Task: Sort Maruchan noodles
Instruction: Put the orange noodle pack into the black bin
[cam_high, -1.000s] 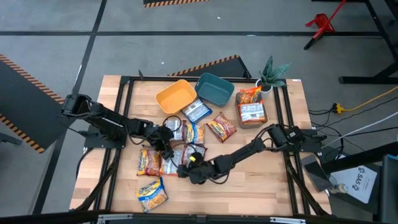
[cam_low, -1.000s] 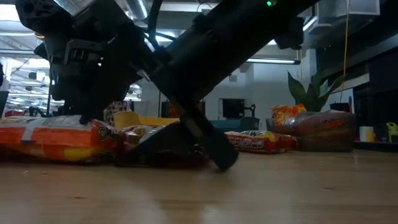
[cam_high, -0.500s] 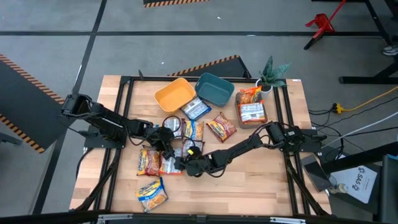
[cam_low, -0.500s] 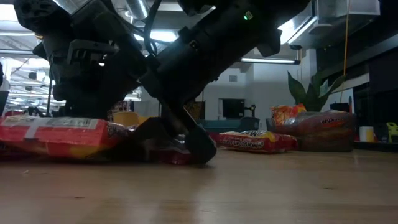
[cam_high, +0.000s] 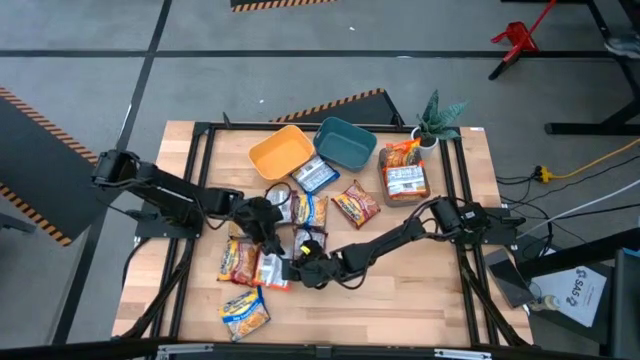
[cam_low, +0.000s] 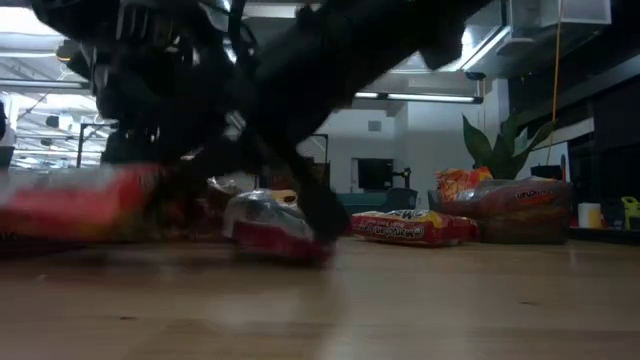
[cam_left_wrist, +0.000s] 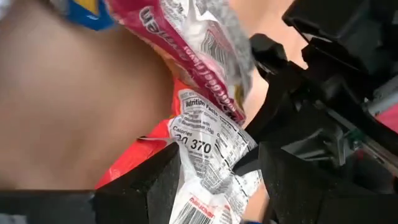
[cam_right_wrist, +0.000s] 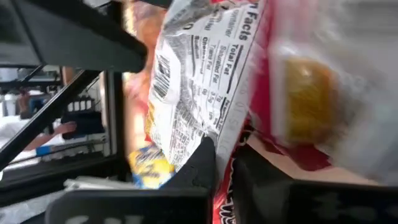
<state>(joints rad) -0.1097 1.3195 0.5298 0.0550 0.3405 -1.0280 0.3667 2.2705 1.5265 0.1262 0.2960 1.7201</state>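
A red noodle packet (cam_high: 269, 269) with a white nutrition label lies in the heap at the table's middle. My left gripper (cam_high: 267, 240) comes at it from the left and far side. My right gripper (cam_high: 300, 268) comes from the right. Only the right one is shut on it. An orange packet (cam_high: 240, 258) lies flat beside it. A yellow-and-blue packet (cam_high: 245, 310) lies near the front edge. More packets (cam_high: 300, 210) lie toward the yellow bin (cam_high: 283, 153) and the teal bin (cam_high: 345, 142). My left gripper has the red packet's crinkled white label end (cam_left_wrist: 205, 158) between its two fingers (cam_left_wrist: 155, 183); the wrapper touches both. The fingers slant down from the far left. My right gripper pinches a thin edge of the same packet (cam_right_wrist: 225, 152) between nearly closed fingers (cam_right_wrist: 200, 168), coming low from the table's right. In the low view the packet (cam_low: 272, 228) sits tilted, its lower edge off the table.
A clear container of packets (cam_high: 405, 178) and a potted plant (cam_high: 438, 115) stand at the far right. A red packet (cam_high: 355, 203) and a blue-and-white one (cam_high: 318, 175) lie between the heap and the bins. Bare wood (cam_high: 400, 290) lies at the near right.
My right gripper has closed and risen a little at the heap, and the red packet has tipped up at its label end. My left gripper has risen a little, with the same packet between its fingers. The orange packet beside it has been jostled.
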